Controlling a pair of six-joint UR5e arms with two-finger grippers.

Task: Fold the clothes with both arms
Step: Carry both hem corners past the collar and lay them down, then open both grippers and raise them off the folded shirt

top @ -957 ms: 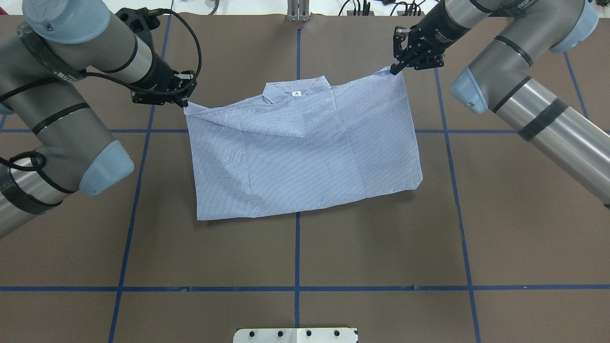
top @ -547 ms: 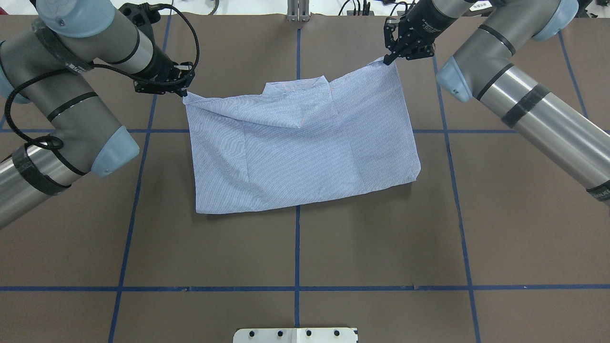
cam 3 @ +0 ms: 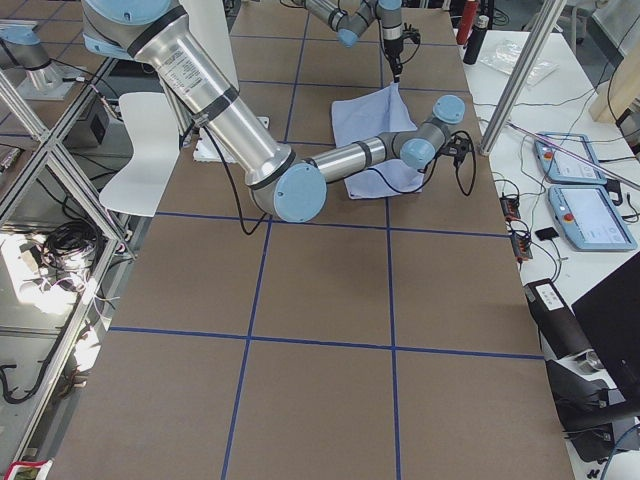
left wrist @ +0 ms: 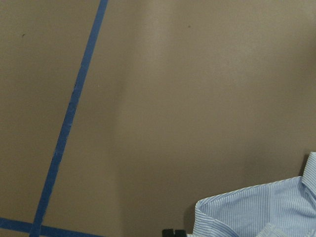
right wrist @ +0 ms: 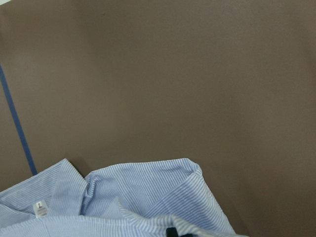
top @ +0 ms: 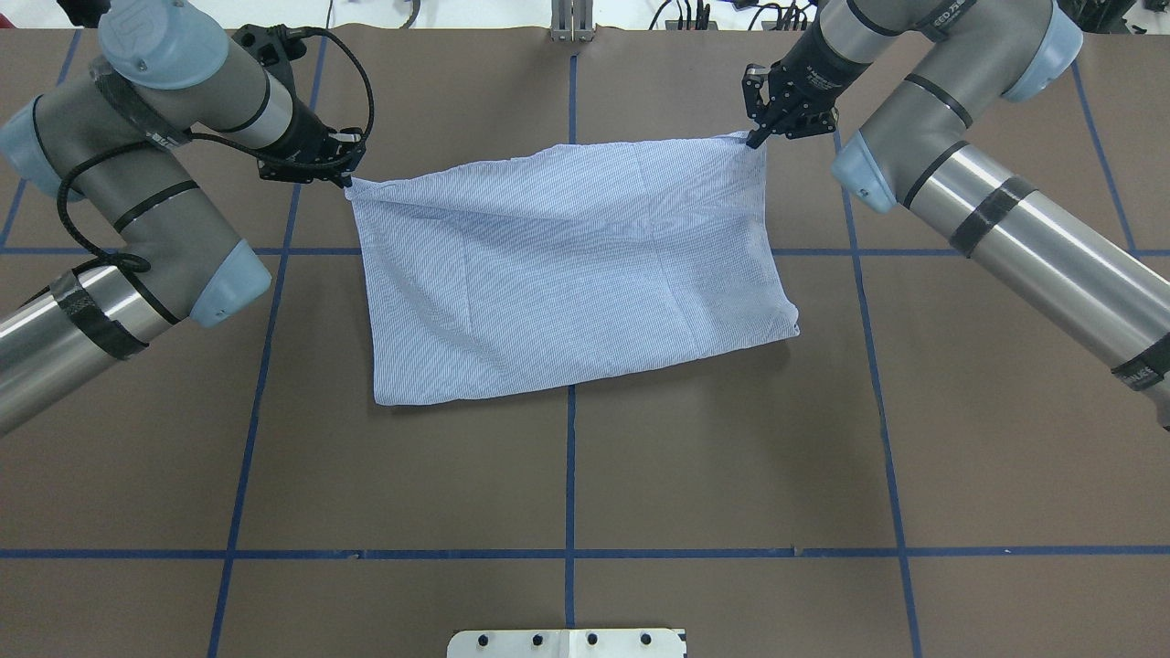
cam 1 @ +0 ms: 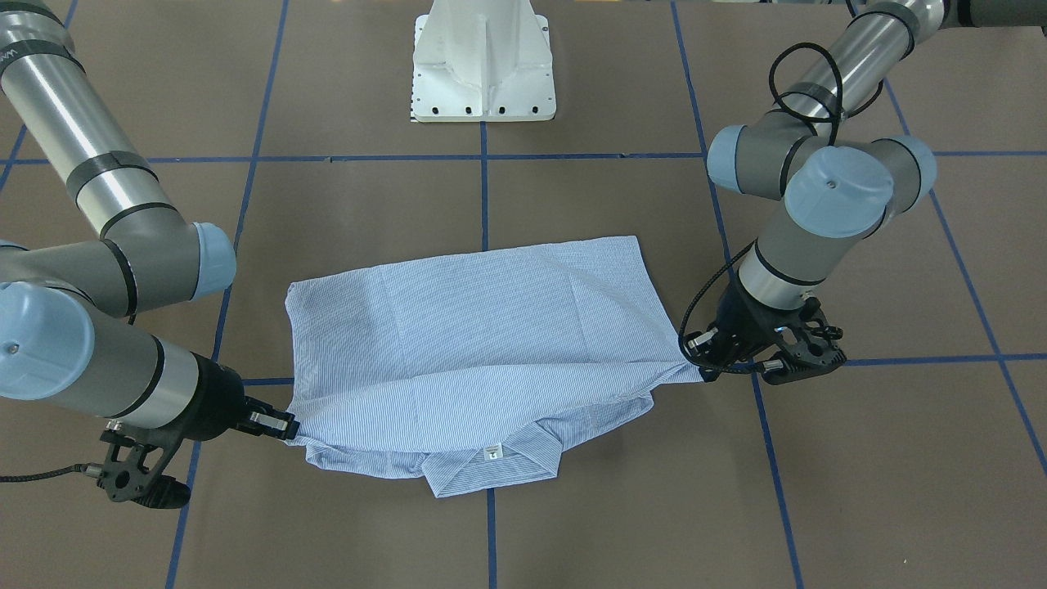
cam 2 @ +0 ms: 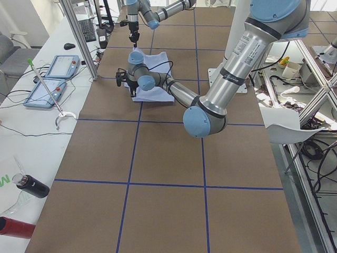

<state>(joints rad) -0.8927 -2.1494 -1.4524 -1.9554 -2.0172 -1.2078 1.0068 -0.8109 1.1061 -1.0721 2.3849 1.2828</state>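
Observation:
The light-blue striped shirt (top: 567,265) lies on the brown table, its upper layer stretched taut between both grippers and folded toward the far side. My left gripper (top: 347,181) is shut on the layer's left corner; in the front view it (cam 1: 705,375) is on the right. My right gripper (top: 754,139) is shut on the right corner; in the front view it (cam 1: 288,429) is on the left. The lifted layer hides the collar from overhead. The collar (cam 1: 491,462) with its white label shows in the front view and the right wrist view (right wrist: 38,207). The shirt edge also shows in the left wrist view (left wrist: 256,212).
The white pedestal base (cam 1: 483,65) stands at the robot's side of the table. Blue tape lines (top: 570,475) cross the brown table cover. Tablets (cam 2: 58,66) and bottles lie on a side bench beyond the table's far edge.
Both grippers have carried the shirt's held edge toward the far side of the table. The lifted layer now covers the collar, which showed before in the overhead view.

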